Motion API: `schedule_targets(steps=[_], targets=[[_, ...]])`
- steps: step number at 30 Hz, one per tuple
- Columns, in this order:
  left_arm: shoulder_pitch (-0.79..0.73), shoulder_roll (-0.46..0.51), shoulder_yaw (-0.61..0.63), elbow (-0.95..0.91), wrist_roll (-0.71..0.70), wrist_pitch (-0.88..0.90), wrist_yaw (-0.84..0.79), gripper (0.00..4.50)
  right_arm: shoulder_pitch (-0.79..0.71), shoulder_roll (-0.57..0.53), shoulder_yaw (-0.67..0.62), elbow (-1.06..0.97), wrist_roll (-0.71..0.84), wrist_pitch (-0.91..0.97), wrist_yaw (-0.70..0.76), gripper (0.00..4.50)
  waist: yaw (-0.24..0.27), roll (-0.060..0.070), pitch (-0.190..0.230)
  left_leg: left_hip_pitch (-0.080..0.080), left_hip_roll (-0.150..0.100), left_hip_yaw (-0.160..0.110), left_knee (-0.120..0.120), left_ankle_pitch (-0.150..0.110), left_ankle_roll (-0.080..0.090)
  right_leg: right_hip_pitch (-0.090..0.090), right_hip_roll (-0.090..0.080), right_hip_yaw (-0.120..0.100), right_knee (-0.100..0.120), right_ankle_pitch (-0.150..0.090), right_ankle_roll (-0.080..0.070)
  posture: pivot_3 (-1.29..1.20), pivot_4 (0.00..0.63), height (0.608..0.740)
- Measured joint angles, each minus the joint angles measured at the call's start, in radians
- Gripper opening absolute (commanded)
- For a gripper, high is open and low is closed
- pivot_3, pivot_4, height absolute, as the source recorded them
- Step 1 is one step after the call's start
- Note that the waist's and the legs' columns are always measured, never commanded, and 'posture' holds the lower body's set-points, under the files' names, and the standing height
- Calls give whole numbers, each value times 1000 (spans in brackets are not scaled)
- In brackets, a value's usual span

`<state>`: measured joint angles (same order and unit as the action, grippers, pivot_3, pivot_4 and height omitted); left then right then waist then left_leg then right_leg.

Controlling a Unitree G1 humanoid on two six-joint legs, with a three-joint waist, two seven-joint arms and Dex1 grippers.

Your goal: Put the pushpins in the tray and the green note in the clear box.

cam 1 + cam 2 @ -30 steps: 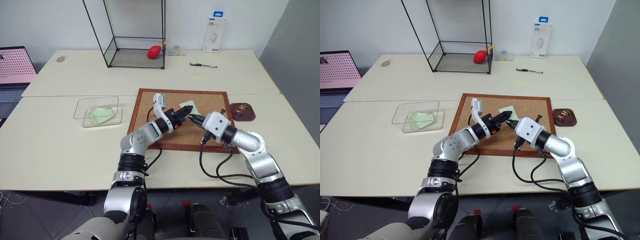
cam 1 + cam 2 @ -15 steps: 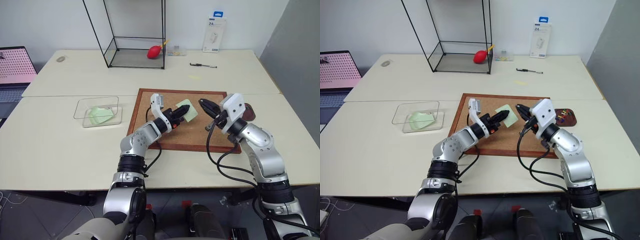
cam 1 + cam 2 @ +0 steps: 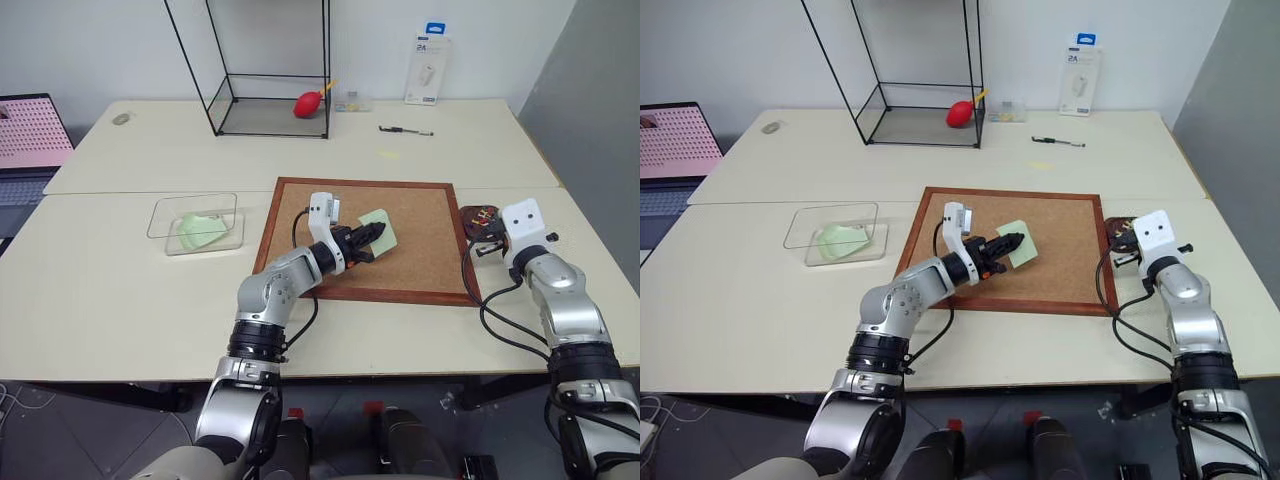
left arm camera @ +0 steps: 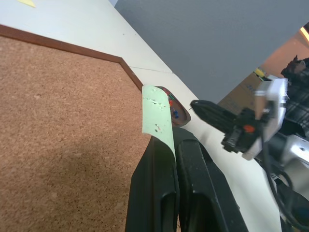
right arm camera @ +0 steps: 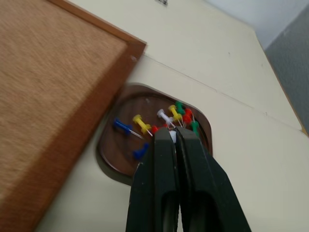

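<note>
The green note (image 3: pixel 380 226) is pinched at its edge by my left gripper (image 3: pixel 371 235), shut on it just over the cork board (image 3: pixel 425 255). In the left wrist view the green note (image 4: pixel 157 116) stands up from between the fingers (image 4: pixel 193 164). My right gripper (image 5: pixel 172 133) is shut over the near edge of the dark brown tray (image 5: pixel 108 159). A small white piece, seemingly a pushpin, is pinched at its tips. Several coloured pushpins (image 5: pixel 140 124) lie in the tray (image 3: pixel 472 213). The clear box (image 3: pixel 160 225) sits left of the board, away from both grippers.
A rumpled pale green sheet (image 3: pixel 200 228) lies in the clear box. At the back stand a wire-framed glass case (image 3: pixel 270 70) with a red bulb (image 3: pixel 308 104), a pen (image 3: pixel 405 130) and a white package (image 3: pixel 431 68). A laptop (image 3: pixel 30 130) is at far left.
My right gripper swung from the middle of the cork board out to the right, over the tray. My left gripper stayed put, rolled a little, and keeps the note.
</note>
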<state>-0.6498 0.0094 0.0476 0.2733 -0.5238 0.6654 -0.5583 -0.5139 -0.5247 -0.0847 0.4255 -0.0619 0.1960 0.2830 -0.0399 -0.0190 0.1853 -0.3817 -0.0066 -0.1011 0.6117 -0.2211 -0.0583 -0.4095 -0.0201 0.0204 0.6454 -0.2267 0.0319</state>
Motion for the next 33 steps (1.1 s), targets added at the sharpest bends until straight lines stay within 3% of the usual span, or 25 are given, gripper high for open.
schedule_targets(steps=[9,19,28,33], targets=[[15,10,-2,-24,14,0,20,0,-92,3,8,206,-15,-77,-10,2260,0,0,0,-1,-1,0,0,0,0,0,0,0,0,0,0,0,150,740],[15,12,-1,-33,15,3,21,0,-96,3,7,174,-12,-80,-24,4475,-1,0,0,0,-1,0,0,0,0,0,0,0,0,0,0,0,150,740],[-6,8,12,-32,16,-14,45,0,-61,-24,-31,6,11,-78,-16,4475,0,0,0,0,0,0,0,0,0,0,0,0,0,0,0,0,150,740],[-15,55,33,-83,54,-60,105,0,-14,-11,-38,-154,127,-86,126,4475,-6,0,0,0,0,0,0,0,0,0,0,1,0,0,0,0,150,740]])
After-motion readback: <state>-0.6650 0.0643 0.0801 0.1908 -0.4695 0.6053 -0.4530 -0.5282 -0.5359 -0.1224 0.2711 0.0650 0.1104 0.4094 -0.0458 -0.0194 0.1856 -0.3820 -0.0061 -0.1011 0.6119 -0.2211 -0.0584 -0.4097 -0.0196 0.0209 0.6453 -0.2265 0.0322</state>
